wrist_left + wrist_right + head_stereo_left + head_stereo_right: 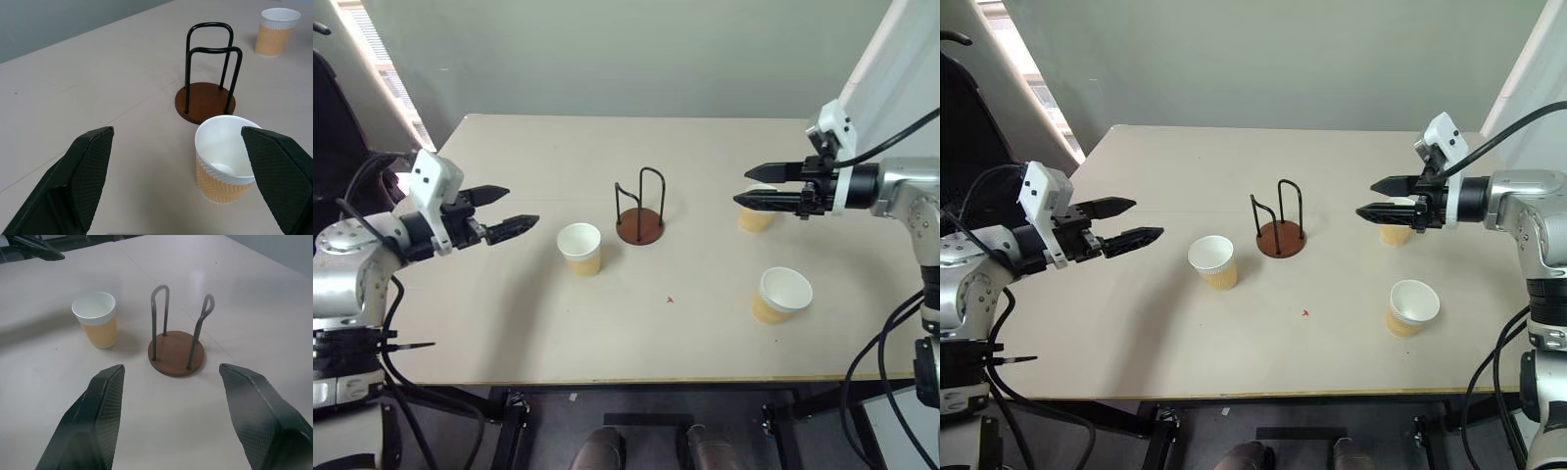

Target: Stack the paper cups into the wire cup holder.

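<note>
My left gripper [514,210] hovers wide and empty, nearest paper cup [579,248] just ahead (upright), so I'd lower squarely around its wall, right gripper [744,186] parted, idle.

Cup [96,319] beside wire holder [176,343]

Even, soft daylight; faint shadows on table [509,323]; sharp focus.
</note>
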